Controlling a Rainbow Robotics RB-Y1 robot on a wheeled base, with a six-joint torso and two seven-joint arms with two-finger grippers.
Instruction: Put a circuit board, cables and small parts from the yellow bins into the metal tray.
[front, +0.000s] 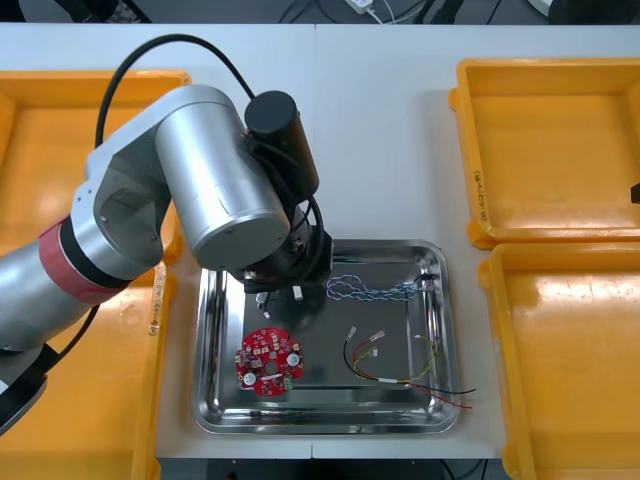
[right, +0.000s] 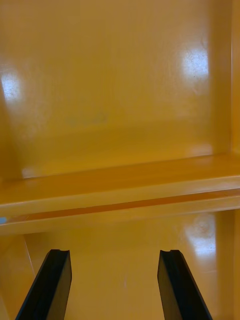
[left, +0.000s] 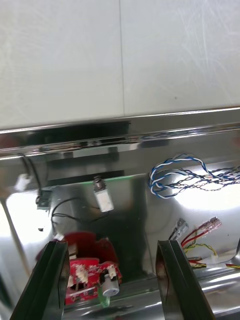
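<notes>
Fingers (left: 52, 280) of the left gripper (left: 112, 245) stand wide with nothing between them, hanging low over the metal tray (front: 322, 345) near its 11 o'clock corner. Close by the tips lies the round red circuit board (front: 268, 360), at the tray's 7 o'clock. The black cable (left: 44, 198) with its pale plugs lies just ahead of them. The red and yellow cable (front: 405, 372) sits at 4 o'clock, and the twisted blue and white cable (front: 378, 288) at 1 o'clock by the far rim.

The drop looks made, so the good move is a straight lift with the fingers wide until the tips clear the black cable's loops and the rim. Only then should the arm swing to a bin for small parts.

The right gripper (right: 115, 252), also wide and empty, waits over a yellow bin (right: 120, 100) at 3 o'clock on the surface (front: 380, 120).
</notes>
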